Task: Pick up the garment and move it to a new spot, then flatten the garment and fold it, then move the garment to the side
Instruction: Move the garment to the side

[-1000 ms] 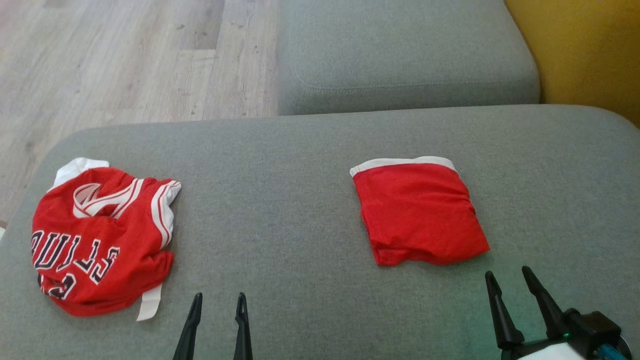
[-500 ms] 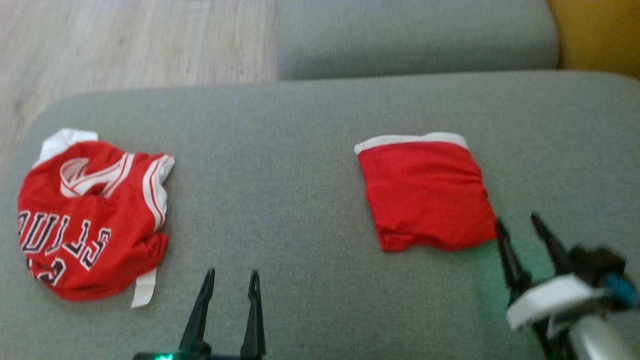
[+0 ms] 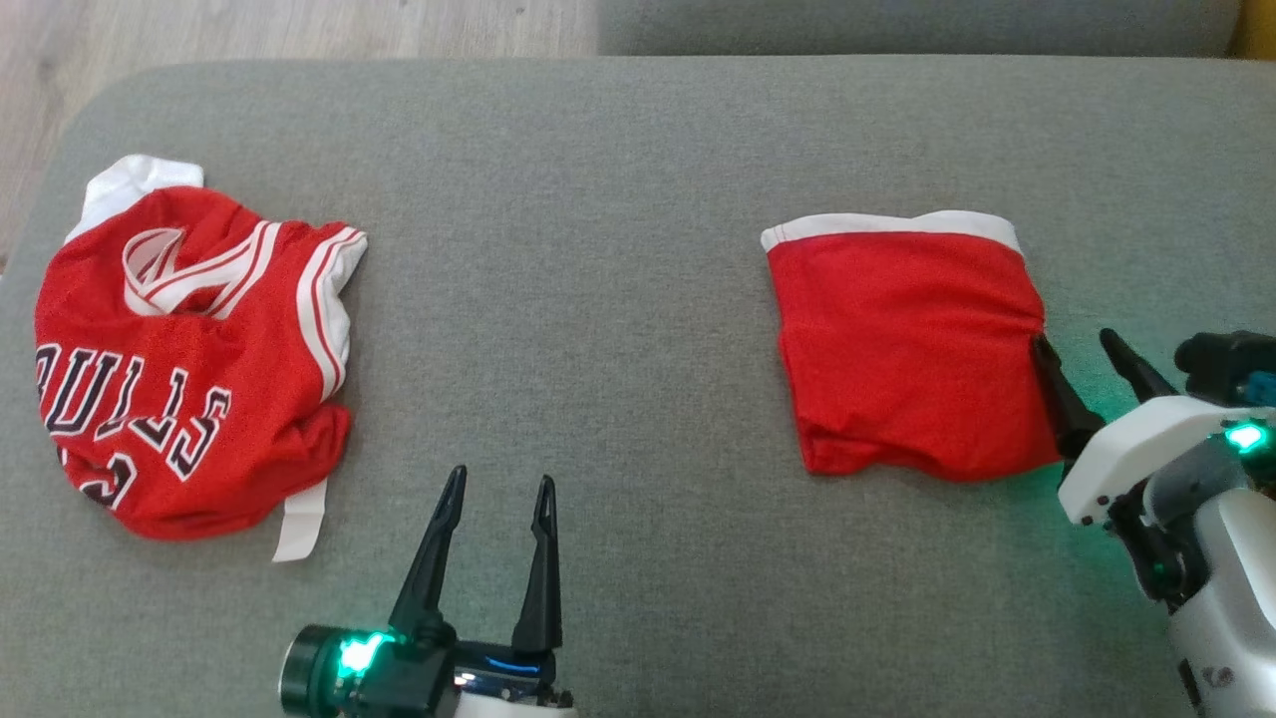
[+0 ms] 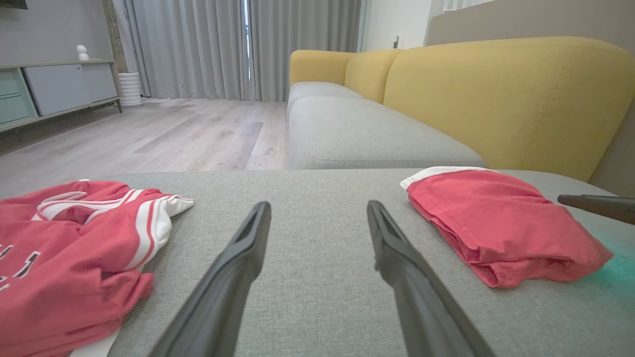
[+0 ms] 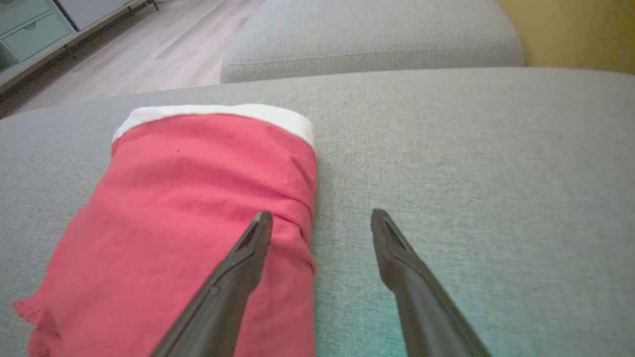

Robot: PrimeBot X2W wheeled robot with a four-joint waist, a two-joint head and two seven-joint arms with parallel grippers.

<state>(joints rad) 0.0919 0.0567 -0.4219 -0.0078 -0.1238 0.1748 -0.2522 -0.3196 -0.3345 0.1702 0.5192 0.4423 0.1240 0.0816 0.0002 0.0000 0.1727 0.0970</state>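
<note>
A crumpled red jersey point(image 3: 189, 369) with white trim and dark lettering lies at the left of the grey cushion point(image 3: 618, 199). A folded red garment point(image 3: 907, 349) with a white band on its far edge lies at the right. My left gripper point(image 3: 501, 477) is open over bare cushion between the two, nearer the jersey point(image 4: 74, 238). My right gripper point(image 3: 1073, 339) is open at the folded garment's right edge. In the right wrist view its point(image 5: 321, 213) left finger is over the red cloth point(image 5: 198, 198) and its right finger over the cushion. Nothing is held.
Beyond the cushion's far edge is wood floor point(image 3: 299, 25) and a second grey seat point(image 4: 357, 134) with a yellow backrest point(image 4: 496, 94). A low cabinet point(image 4: 49, 94) and grey curtains stand far off.
The head camera has tilted down, so the scene has shifted. My right gripper has moved forward from the near edge to the folded garment's right side. Both garments lie as before.
</note>
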